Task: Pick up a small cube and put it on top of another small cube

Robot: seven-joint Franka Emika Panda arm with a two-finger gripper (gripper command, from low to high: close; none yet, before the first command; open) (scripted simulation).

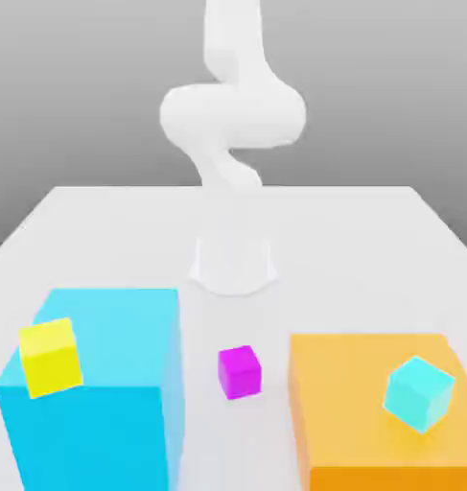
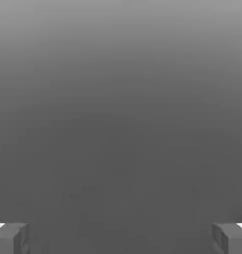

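Well apart, magenta cube [image 1: 239, 371] on table, pincer [image 2: 121, 239] wide, empty

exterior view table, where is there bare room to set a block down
The widest bare stretch of the table lies behind the big blocks, either side of the robot base. The lane between the large cyan-blue block and the large orange block is crowded: the small magenta cube sits in it.

On the bench [image 1: 103, 221], the arm's base [image 1: 233, 264] stands far and central, the small cube [image 1: 240, 371] near between two big blocks, another small cube [image 1: 51, 357] atop the left block [image 1: 112, 384], a third cube [image 1: 419, 393] atop the right block [image 1: 361, 412].
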